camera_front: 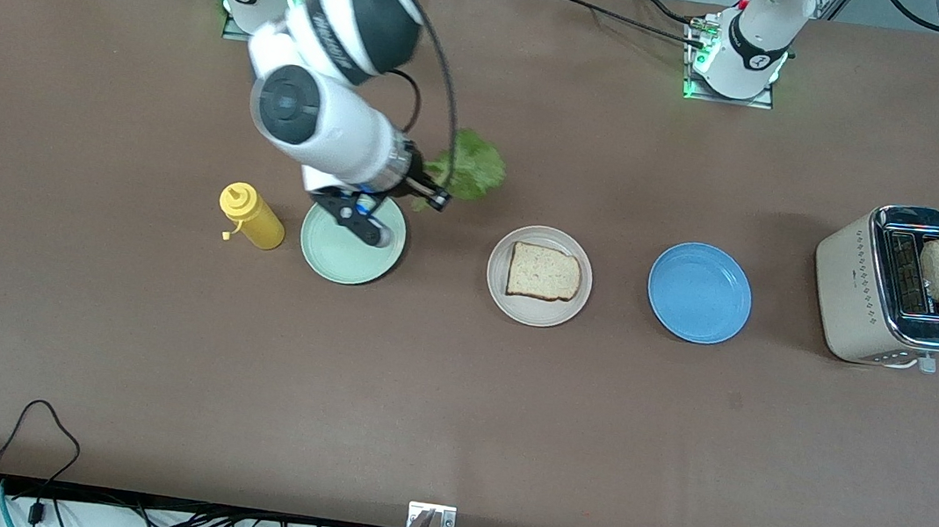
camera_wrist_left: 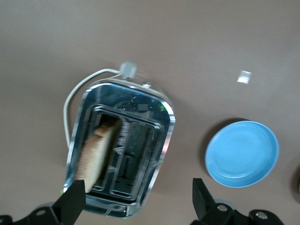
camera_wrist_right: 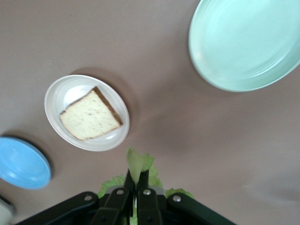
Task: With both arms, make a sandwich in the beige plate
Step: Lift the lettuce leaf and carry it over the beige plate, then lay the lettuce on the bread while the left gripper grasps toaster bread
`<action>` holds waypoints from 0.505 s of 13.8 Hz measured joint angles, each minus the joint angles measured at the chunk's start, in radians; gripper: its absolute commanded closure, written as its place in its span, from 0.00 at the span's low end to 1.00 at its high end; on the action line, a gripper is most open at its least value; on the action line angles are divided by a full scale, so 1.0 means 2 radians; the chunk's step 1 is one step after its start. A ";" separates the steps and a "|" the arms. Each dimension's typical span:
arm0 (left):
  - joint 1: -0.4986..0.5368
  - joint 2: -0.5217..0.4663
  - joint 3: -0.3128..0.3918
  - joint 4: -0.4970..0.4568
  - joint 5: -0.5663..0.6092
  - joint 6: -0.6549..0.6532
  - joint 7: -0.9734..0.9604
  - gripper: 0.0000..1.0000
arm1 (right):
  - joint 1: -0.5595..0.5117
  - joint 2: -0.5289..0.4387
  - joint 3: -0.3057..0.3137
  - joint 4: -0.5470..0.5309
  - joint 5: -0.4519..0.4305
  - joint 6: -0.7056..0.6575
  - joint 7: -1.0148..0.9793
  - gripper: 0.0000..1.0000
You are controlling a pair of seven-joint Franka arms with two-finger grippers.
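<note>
The brown surface (camera_front: 73, 324) carries a mustard bottle (camera_front: 252, 217), mint plate (camera_front: 347, 254), beige plate (camera_front: 535, 306) with a bread slice (camera_front: 544, 272) lying flat, blue plate (camera_front: 699, 291) and toaster (camera_front: 864, 291). The right gripper (camera_wrist_right: 137, 187) pinches lettuce (camera_front: 472, 166); the left gripper (camera_wrist_left: 136, 197) hangs wide open over the toaster.

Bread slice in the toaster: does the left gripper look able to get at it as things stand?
Probably yes. The left gripper hangs open over the toaster, and the bread slice sticks up out of its slot with nothing covering it.
</note>
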 measured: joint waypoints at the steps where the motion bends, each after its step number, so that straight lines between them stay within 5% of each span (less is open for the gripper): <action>1: 0.005 0.005 0.001 0.000 0.010 -0.001 0.004 0.00 | 0.015 0.013 0.000 0.000 0.000 0.032 0.032 1.00; 7: 0.029 0.054 0.002 -0.001 0.028 -0.005 0.071 0.00 | 0.078 0.091 0.000 0.000 0.000 0.224 0.170 1.00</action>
